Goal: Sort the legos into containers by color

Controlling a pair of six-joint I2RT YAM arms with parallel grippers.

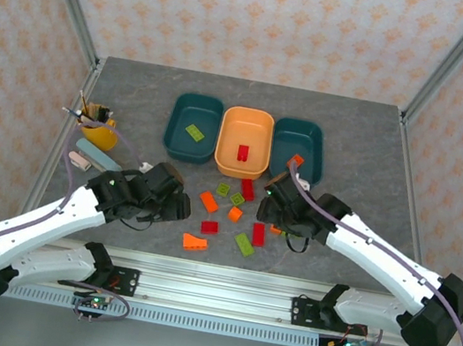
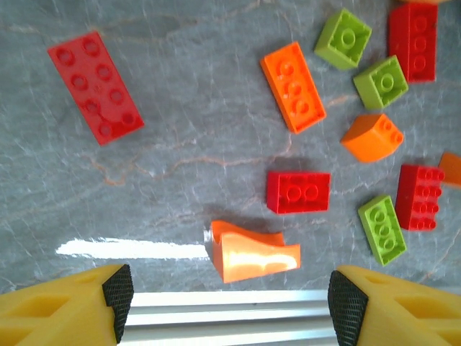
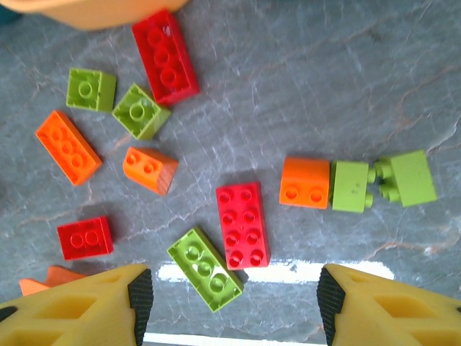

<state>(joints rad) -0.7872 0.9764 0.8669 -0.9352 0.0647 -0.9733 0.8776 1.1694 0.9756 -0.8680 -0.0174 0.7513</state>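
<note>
Centre of top view: loose legos (image 1: 228, 217) scattered on table just below trays (image 1: 260, 138), within reach of both arms. Upper trays each seeded with one brick, judged to set colour.

Left gripper (image 2: 225, 292): fingers wide apart, empty, straddling orange wedge (image 2: 252, 256), likely next pick.

Right gripper (image 3: 234, 295): fingers apart, empty, over red and green bricks.

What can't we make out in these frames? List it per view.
Top external: right arm covers bricks under its wrist.
Top external: pencil cup contents too small to identify.
Left wrist: orange brick cut by right edge.
Right wrist: orange slope brick partly behind a yellow finger; orange tray cut by top edge.
</note>
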